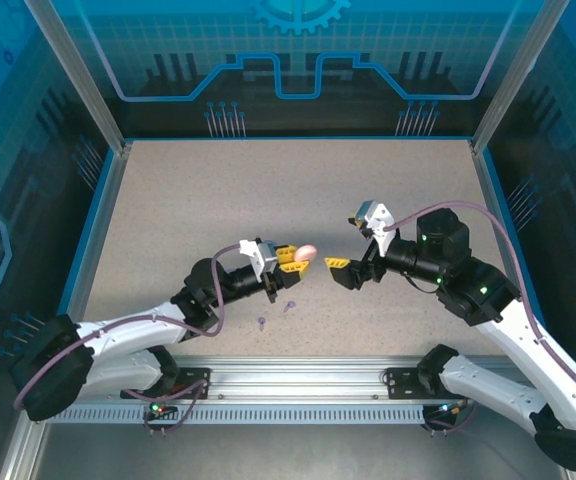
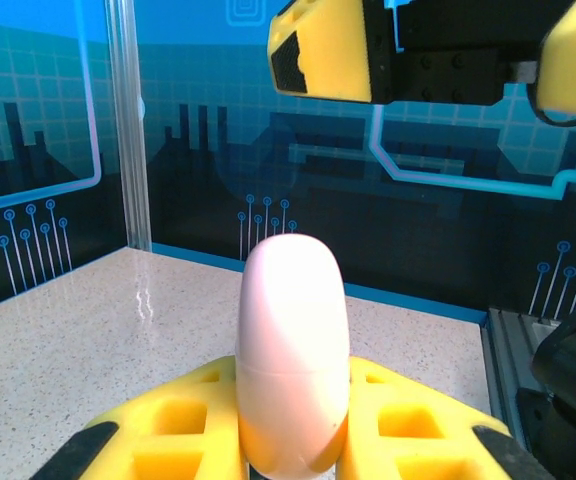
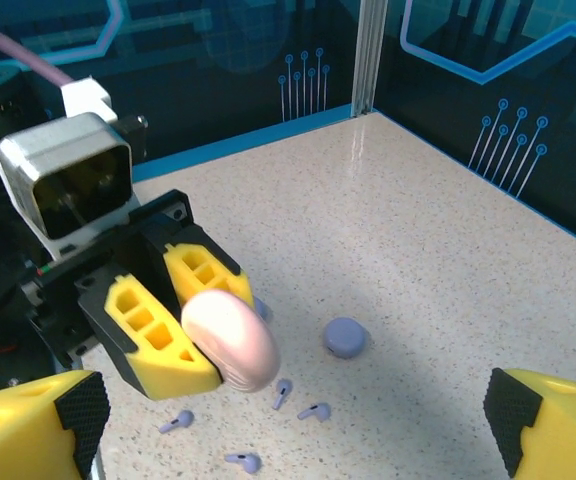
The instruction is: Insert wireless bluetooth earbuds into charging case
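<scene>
My left gripper (image 1: 290, 255) is shut on a pale pink oval charging case (image 1: 306, 252), held off the table with its lid closed. The same case (image 2: 293, 340) stands upright between my yellow fingers (image 2: 168, 430). My right gripper (image 1: 341, 271) faces it from the right, open and empty, a short gap from the case. From the right wrist, the pink case (image 3: 230, 340) sits ahead of my open right gripper (image 3: 296, 420). Several lavender earbuds (image 3: 282, 392) lie loose on the table under the case. Two of them (image 1: 261, 322) lie below the left gripper.
A small round lavender case (image 3: 345, 337) rests on the table beside the earbuds. Another lavender piece (image 3: 262, 311) peeks out behind the pink case. The speckled table (image 1: 268, 190) is walled by blue panels and corner posts (image 1: 108, 110).
</scene>
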Tool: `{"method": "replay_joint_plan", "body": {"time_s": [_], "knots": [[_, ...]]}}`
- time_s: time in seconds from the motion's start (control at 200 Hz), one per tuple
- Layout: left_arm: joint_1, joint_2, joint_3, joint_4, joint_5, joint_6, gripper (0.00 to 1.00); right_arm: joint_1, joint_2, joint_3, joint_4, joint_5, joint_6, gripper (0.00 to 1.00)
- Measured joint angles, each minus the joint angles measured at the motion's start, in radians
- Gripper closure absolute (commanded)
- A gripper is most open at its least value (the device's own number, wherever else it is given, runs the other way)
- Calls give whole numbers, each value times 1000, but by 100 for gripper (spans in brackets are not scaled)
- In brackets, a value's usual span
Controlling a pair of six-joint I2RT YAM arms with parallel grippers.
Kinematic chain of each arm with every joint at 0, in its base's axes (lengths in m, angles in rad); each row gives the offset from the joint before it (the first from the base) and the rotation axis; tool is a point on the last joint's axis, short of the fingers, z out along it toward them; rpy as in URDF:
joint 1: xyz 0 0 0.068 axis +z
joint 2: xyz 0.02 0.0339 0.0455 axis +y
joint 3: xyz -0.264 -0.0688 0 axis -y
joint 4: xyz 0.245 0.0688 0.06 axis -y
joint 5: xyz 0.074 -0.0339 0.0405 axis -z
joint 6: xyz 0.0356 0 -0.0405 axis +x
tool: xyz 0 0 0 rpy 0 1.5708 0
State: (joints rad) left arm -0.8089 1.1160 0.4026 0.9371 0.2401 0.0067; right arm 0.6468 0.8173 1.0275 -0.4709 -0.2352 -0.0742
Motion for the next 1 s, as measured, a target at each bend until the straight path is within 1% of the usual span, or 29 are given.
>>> {"method": "replay_joint_plan", "body": {"time_s": [0.135,0.255,0.37,0.53,0.655,0.715,0.875,1.001], "knots": [[0,-31,-2,-34,18,27,100,0,1,-31,-7,-14,-77,0],[0,-65,-4,-74,27,50,100,0,11,-33,-25,-80,-169,0],[0,-90,-7,-107,38,65,100,1,11,-33,-39,-140,-272,3],[0,-102,-7,-130,50,78,100,27,29,-33,-45,-182,-396,4],[0,-103,-7,-140,57,79,100,46,72,-34,-37,-195,-451,10],[0,-103,-7,-144,58,79,100,53,98,-34,-33,-197,-467,11],[0,-103,-7,-147,64,79,100,60,172,-34,-28,-227,-500,25],[0,-103,-7,-147,65,80,100,61,204,-33,-27,-248,-521,39]]}}
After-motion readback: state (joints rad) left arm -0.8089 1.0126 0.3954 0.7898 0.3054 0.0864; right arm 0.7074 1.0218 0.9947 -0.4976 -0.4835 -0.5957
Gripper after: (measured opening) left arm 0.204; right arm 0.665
